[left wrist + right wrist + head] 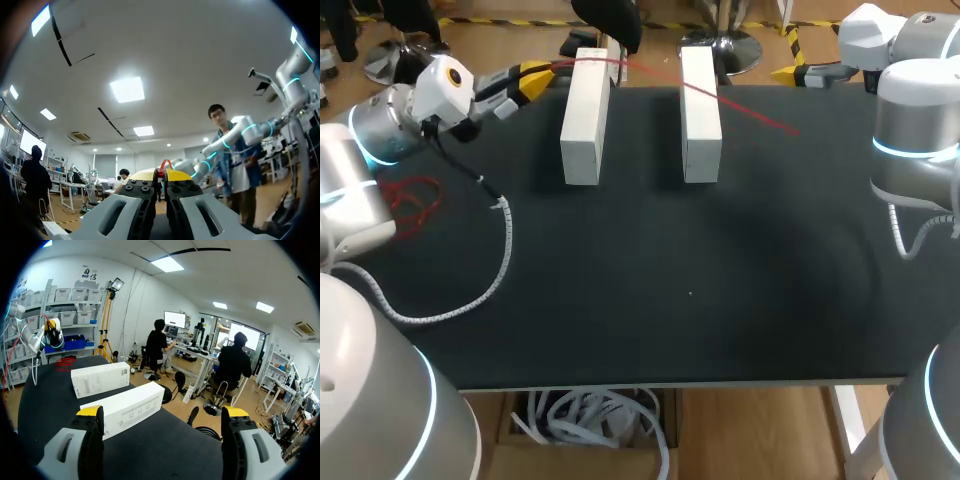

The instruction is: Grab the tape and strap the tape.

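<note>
Red tape (720, 100): one thin straight line. It runs from the left gripper (535, 78) at the far left of the table (720, 280), over the far end of the left white box (585, 115) and across the top of the right white box (700, 100). Its free end hangs in the air above the dark tabletop, past the right box. The tape passes above the box tops.

Left gripper: yellow tips pressed together on the tape. In the left wrist view a small red loop (164, 165) stands up out of the closed tips (161, 175). Gripper held above the table surface, well above the box tops.

Boxes: two long white cartons, lying flat, parallel, a gap between them, at the far middle of the table. Both closed; contents not visible. From the right wrist view the nearer carton (125, 407) lies ahead of the right gripper and the second (100, 379) lies beyond it.

Right gripper (162, 412): fingers wide apart, nothing between them, at the far edge of the table, toward the right, well away from the tape's end.

Red tangle (412, 200): loose heap of red line on the table near the left arm's base. Cannot tell if it joins the stretched tape
</note>
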`<state>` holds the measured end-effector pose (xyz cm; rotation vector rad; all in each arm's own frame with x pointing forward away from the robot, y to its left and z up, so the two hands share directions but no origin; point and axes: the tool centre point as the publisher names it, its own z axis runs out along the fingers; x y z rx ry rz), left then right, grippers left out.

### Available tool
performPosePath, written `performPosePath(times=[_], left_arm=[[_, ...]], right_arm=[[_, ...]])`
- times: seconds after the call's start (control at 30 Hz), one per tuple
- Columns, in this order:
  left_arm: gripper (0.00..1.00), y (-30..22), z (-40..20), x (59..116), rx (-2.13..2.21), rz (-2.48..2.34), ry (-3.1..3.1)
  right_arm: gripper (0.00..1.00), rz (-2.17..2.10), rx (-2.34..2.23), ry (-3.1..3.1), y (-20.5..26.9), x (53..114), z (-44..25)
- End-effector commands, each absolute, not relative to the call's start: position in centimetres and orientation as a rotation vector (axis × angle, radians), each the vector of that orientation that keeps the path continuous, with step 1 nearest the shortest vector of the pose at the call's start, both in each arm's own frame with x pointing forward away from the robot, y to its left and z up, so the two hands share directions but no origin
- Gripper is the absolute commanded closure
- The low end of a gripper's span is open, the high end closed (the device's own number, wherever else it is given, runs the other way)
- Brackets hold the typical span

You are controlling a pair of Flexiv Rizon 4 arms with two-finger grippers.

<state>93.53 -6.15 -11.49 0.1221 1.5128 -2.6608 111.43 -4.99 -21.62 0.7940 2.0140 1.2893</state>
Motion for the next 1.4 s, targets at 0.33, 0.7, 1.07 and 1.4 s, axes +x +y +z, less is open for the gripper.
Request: performPosePath(times=[0.33, 0.7, 1.07, 1.4], left_arm=[[1.0, -6.5, -11.1, 93.0, 0.186, -2.713, 1.455], [1.0, -6.5, -10.8, 92.4, 0.18, -2.712, 1.429], [1.0, -6.4, -10.8, 92.5, 0.172, -2.71, 1.422], [1.0, -6.4, -10.8, 92.5, 0.172, -2.71, 1.422]], right_arm=[[0.0, 1.29, 0.794, 2.014, -5.0, 111.4, -21.6], [0.0, 1.29, 0.794, 2.014, -5.0, 111.4, -21.6], [0.0, 1.29, 0.794, 2.014, -5.0, 111.4, -21.6], [0.0, 1.378, 0.863, 1.965, -6.2, 110.9, -20.5]])
